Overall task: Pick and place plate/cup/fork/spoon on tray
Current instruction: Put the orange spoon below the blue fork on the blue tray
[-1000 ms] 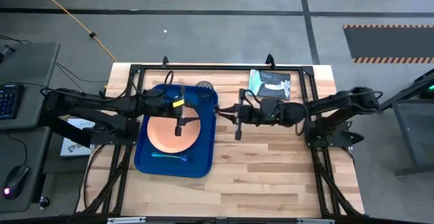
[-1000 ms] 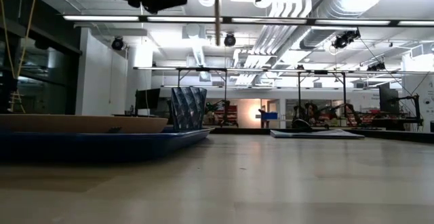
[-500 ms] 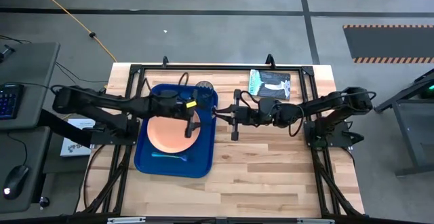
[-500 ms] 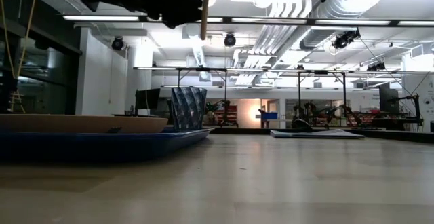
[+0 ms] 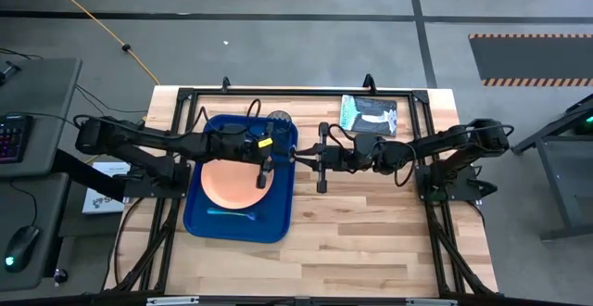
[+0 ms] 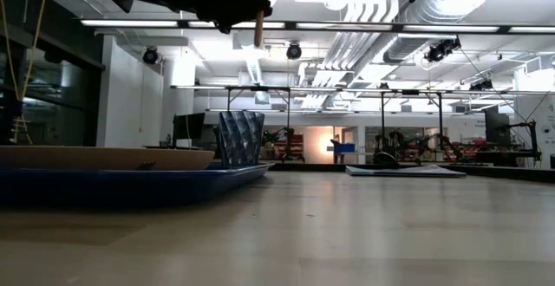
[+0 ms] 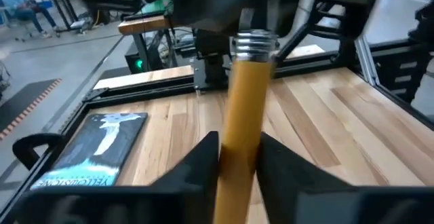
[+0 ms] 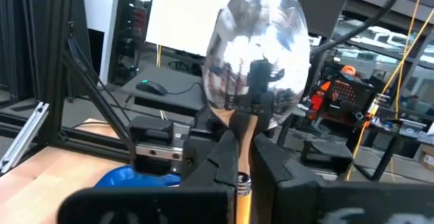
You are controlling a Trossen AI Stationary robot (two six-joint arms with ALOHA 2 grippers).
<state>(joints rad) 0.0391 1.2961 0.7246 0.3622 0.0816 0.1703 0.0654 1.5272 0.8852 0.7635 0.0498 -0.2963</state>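
Observation:
The spoon hangs upright in the air between my two grippers, above the right rim of the dark-blue tray [image 5: 198,224]. Its silver bowl [image 8: 258,54] is up and its orange-yellow handle [image 6: 258,13] points down. My right gripper [image 5: 302,156] is shut on it near the bowl. My left gripper [image 5: 275,159] is shut on the handle lower down. The peach plate [image 5: 227,182] and the light-blue fork [image 5: 232,213] lie on the tray. The dark cup [image 5: 280,119] stands at the tray's far right corner. My left gripper pinches the spoon's orange-yellow handle [image 7: 241,132] between its two fingers, below the metal collar [image 7: 253,42]. It comes from the table's left, and the fingers lie across the handle. The spoon is lifted clear and upright. My right gripper pinches the spoon just under its bowl, where the handle begins [image 8: 242,180], between its two fingers. It comes level from the table's right, with the fingers across the spoon. The bowl stands above the fingers and the handle hangs below, clear of the table.
A flat teal-and-black packet [image 5: 369,114] lies at the table's far right, behind the right arm. Bare wood [image 5: 371,232] stretches to the right of the tray and toward the near edge. A black frame runs round the table's edges.
My right gripper has gone a little toward the table's left edge, carrying the upright spoon with it. My left gripper has gone from above the plate toward the table's right, up to the spoon's handle.

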